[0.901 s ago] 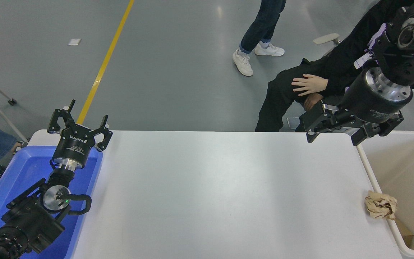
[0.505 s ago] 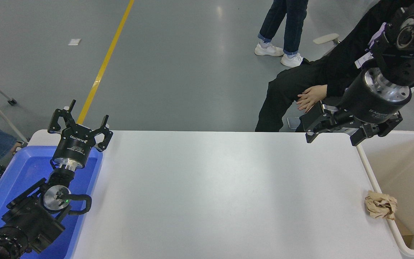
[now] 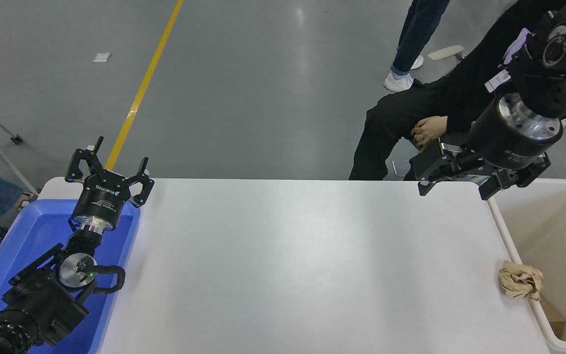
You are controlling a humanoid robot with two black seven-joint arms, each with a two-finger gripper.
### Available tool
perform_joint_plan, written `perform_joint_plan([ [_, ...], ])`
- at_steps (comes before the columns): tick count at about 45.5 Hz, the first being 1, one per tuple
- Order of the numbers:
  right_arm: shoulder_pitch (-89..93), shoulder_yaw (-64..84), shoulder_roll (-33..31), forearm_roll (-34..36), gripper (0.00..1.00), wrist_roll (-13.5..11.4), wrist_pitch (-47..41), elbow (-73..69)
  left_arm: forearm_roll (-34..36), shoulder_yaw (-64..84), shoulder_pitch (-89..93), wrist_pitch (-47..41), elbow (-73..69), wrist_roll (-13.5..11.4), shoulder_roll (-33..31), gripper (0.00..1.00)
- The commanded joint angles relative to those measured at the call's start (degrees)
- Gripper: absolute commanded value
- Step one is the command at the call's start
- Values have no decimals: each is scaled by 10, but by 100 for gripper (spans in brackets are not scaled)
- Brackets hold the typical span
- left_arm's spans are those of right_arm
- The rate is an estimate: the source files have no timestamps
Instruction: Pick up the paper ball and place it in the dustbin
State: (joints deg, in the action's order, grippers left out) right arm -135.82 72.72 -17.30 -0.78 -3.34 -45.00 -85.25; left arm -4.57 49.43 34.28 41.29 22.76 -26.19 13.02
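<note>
Hovering open-fingered: right gripper (image 3: 455, 189), far corner.

Left arm parked lower left, left gripper (image 3: 108, 169) fingers spread, pointing away from camera. Right arm in from upper right, right gripper (image 3: 452, 183) fingers apart, aimed left-down.

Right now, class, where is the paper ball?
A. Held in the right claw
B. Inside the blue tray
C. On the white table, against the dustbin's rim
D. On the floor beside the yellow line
C: the paper ball lies on the white table at its right edge, against the rim of the dustbin, while the open right claw hangs empty well beyond it.
</note>
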Motion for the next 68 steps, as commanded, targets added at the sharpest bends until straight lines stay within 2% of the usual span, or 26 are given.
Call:
perform_joint_plan([
  [1, 3, 4, 1, 0, 100, 0, 0, 0, 0, 0, 0, 0, 0, 0, 1, 98],
  [21, 18, 22, -5, 0, 100, 0, 0, 0, -1, 1, 0, 0, 0, 0, 1, 98],
  [28, 29, 20, -26, 0, 100, 1, 0, 0, -1, 1, 0, -1, -1, -1, 1, 98],
  [37, 174, 23, -24, -27, 100, -4, 0, 42, -1, 1, -1, -1, -1, -2, 1, 98],
  [47, 309, 35, -73, -49, 100, -3, 212, 132, -2, 1, 0, -2, -1, -2, 1, 98],
  [53, 394, 21, -116, -50, 100, -2, 294, 189, -2, 1, 0, -2, -1, -2, 1, 98],
  [61, 527, -35, -136, -81, 100, -3, 315, 311, -3, 1, 0, -2, -1, -2, 1, 98],
  [68, 616, -86, -156, -73, 100, -4, 317, 367, -3, 1, 0, -2, -1, -2, 1, 98],
])
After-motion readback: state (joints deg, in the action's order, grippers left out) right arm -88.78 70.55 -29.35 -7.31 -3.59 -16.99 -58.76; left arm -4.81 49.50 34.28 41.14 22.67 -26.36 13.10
